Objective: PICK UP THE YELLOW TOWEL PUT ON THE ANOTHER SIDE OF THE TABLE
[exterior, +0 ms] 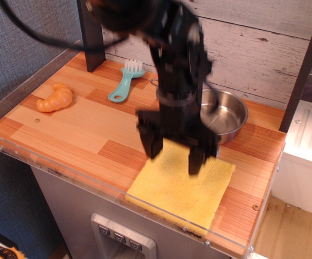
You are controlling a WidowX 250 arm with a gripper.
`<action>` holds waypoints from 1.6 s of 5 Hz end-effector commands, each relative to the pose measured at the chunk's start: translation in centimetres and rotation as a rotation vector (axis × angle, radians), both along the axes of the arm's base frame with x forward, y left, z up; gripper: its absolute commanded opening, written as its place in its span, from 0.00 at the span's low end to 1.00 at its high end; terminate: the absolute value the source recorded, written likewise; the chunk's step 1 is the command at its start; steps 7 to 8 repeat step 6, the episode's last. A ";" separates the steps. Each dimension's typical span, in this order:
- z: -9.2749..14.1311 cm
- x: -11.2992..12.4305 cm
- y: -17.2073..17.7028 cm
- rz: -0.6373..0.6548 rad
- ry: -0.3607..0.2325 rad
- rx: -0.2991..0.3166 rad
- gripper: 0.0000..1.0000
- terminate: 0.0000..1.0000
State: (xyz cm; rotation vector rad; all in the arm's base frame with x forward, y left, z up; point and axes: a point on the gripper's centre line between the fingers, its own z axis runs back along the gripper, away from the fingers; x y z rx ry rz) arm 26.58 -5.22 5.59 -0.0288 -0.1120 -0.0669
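Note:
The yellow towel (184,184) lies flat on the wooden table (75,124), at its front right near the clear acrylic rim. My black gripper (174,156) hangs over the towel's back edge, a little above it. Its two fingers (154,144) are spread apart and hold nothing. The arm rises behind it and hides part of the steel pan.
A steel pan (228,114) stands at the back right, just behind the towel. A teal brush (124,85) lies at the back middle. An orange croissant toy (55,98) lies at the left. A dark post (94,51) stands at the back left.

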 end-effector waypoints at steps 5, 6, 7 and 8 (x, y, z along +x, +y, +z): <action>7.3 2.6 12.6 0.091 -0.065 -0.053 1.00 0.00; 7.3 2.6 12.6 0.091 -0.065 -0.053 1.00 1.00; 7.3 2.6 12.6 0.091 -0.065 -0.053 1.00 1.00; 7.3 2.6 12.6 0.091 -0.065 -0.053 1.00 1.00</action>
